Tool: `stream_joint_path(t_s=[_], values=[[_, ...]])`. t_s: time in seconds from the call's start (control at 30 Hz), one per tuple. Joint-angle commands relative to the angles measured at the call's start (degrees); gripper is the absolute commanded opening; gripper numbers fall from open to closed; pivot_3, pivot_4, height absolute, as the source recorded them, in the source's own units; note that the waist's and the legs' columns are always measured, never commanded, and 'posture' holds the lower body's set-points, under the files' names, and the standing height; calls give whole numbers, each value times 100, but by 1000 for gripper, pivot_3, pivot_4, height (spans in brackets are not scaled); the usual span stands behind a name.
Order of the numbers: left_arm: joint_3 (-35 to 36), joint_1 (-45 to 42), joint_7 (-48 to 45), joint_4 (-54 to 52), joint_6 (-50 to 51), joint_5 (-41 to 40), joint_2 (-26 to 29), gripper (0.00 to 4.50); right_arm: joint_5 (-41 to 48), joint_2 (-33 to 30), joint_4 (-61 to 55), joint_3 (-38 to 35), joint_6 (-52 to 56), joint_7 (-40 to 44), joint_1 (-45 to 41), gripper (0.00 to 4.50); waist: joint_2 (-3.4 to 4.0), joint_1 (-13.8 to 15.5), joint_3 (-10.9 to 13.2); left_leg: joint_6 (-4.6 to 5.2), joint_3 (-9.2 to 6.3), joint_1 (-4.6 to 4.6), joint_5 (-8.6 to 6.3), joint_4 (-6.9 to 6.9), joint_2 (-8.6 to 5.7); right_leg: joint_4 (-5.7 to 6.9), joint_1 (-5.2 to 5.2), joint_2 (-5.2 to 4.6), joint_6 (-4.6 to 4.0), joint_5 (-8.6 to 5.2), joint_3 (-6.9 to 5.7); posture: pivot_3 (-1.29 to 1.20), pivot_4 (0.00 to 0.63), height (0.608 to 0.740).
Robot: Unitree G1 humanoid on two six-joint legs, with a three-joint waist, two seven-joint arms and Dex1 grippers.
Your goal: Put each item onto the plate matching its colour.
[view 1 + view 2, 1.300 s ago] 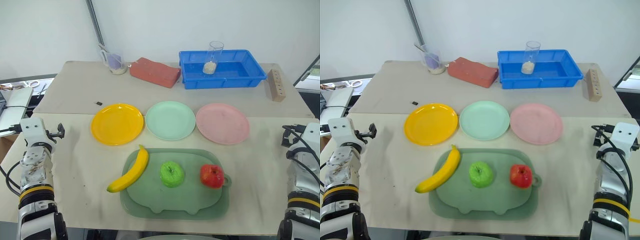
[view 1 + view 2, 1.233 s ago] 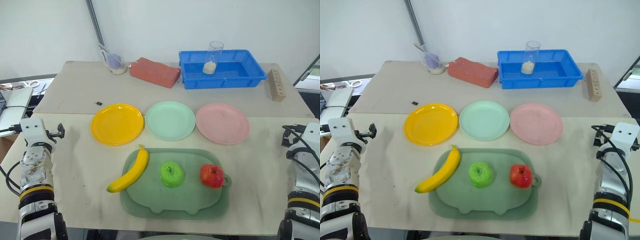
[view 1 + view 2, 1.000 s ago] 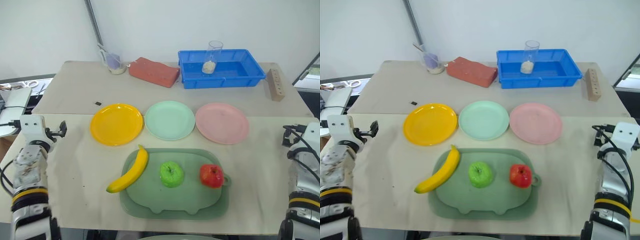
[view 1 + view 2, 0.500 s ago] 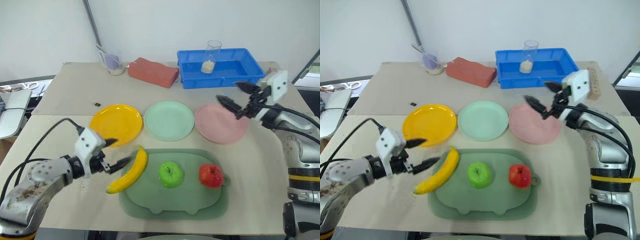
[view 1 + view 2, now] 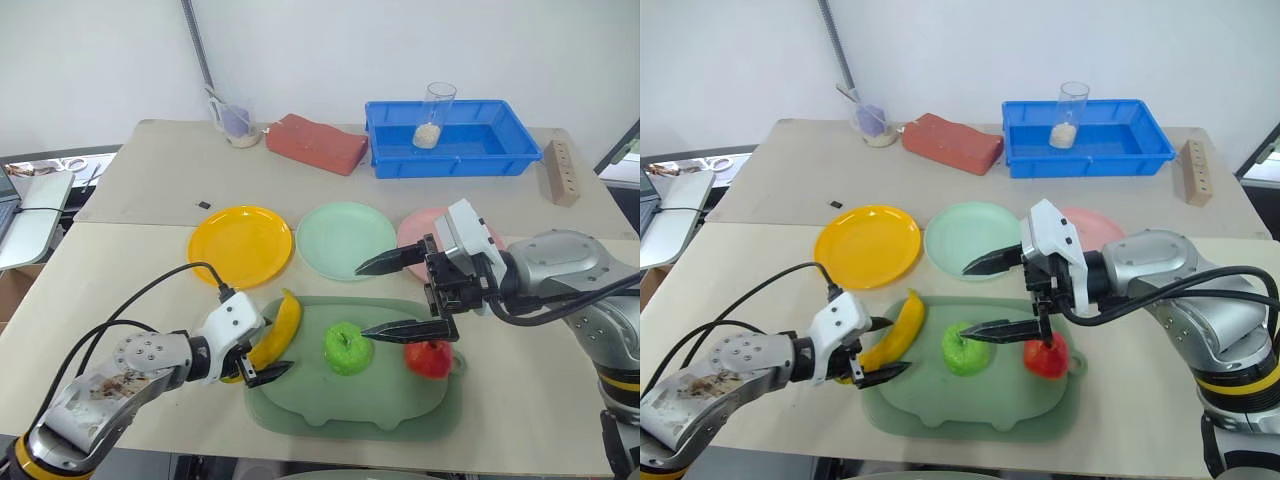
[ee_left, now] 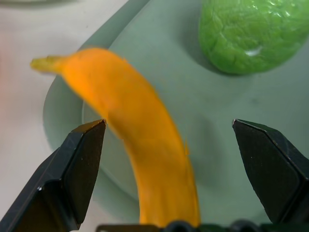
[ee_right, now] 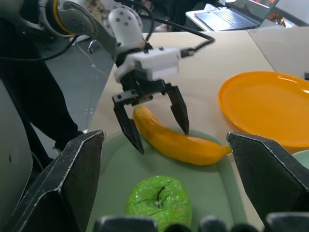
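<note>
Left-eye view, from left to right: left gripper (image 5: 262, 352) spread wide, fingers straddling the banana (image 5: 275, 334) without closing on it; banana half on the tray (image 5: 300, 400), stem end just beyond the fingertips, toward the yellow plate (image 5: 240, 245). Green apple (image 5: 346, 349) just past that gripper's right finger, directly under the lower finger of the right gripper (image 5: 385, 297). Right gripper also gaping wide, empty, pointing left, above the mint plate (image 5: 335, 232) and the tray. Red apple (image 5: 430, 358) just beneath it; pink plate (image 5: 415, 228) behind it, partly hidden.
</note>
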Motion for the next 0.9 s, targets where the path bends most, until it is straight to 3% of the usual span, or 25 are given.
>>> stream_joint_path(t_s=[0.03,0.1,0.27,0.3,0.5,0.6,0.77,0.9], values=[[-88,-93,82,49,5,266,32,4234,112,-29,-184,-55,58,6,-136,4495,-2,-8,0,3,-1,1,2,0,0,0,0,1,0,0,0,0,150,740],[-135,-84,65,80,-5,329,46,3638,91,-22,-188,-58,52,-1,-155,4500,-1,-10,0,27,-1,0,16,0,0,-1,0,1,0,0,1,0,150,740],[-172,-125,89,149,-44,527,42,1269,117,51,-177,-90,70,-100,-198,4500,-2,-2,1,33,-1,0,20,-1,0,-1,0,-1,-1,0,1,0,150,740],[-148,-132,109,155,-53,559,36,1126,116,67,-174,-97,64,-123,-195,4500,-2,0,1,32,-1,0,19,-1,0,-1,0,-1,-1,0,0,0,150,740],[782,-1083,-17,870,43,284,68,1126,-84,388,49,-170,14,-694,-405,4500,-8,3,5,33,-4,-4,20,-2,1,6,-7,1,-4,2,-5,0,150,740],[1154,-2071,119,1967,117,281,-79,1126,-501,819,263,0,24,-1431,-732,4500,-5,3,1,34,-7,-5,21,-1,-1,12,-15,2,-3,3,-8,0,150,740],[1008,-2990,242,3593,-278,729,-413,1126,-1044,1517,598,367,209,-2271,-1325,4500,12,-22,-10,39,-8,-7,23,-2,-4,24,-27,8,3,5,-3,0,150,740],[869,-3482,211,4628,-745,964,-913,1126,-1329,1763,783,523,156,-2391,-1542,4500,12,20,-11,40,-12,-13,24,-4,0,49,-44,20,3,7,-5,0,150,740]])
